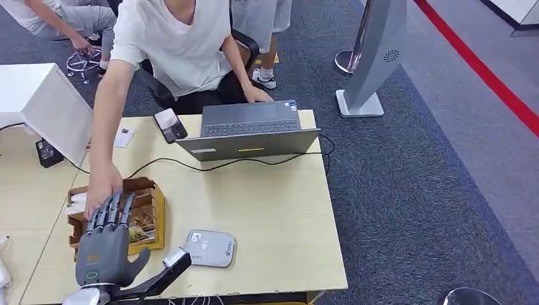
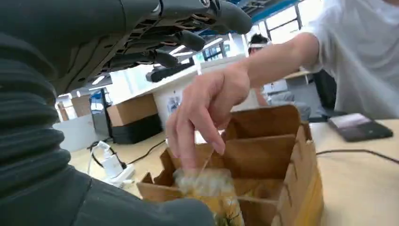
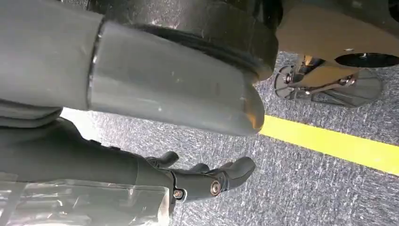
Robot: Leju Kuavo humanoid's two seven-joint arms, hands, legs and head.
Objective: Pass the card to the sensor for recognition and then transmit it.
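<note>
My left hand [image 1: 109, 244] hovers flat, fingers stretched and apart, over the near end of a brown cardboard box [image 1: 156, 213] with dividers. It holds nothing. A person's hand [image 1: 102, 190] reaches into the box's far end, close to my fingertips. In the left wrist view the person's fingers [image 2: 207, 108] hold a blurred pale thing in the box [image 2: 282, 155], under my fingers [image 2: 188, 40]. The grey-white sensor pad [image 1: 211, 248] lies on the table right of the box. My right hand [image 3: 202, 181] hangs over the carpet, fingers loosely extended, with nothing in it.
An open laptop [image 1: 251, 130] and a phone [image 1: 170, 125] sit at the table's far side, with a black cable [image 1: 254, 162] across it. A small white card [image 1: 124, 136] lies far left. A seated person [image 1: 178, 44] faces me. A floor stand [image 1: 372, 70] is beyond the table's right edge.
</note>
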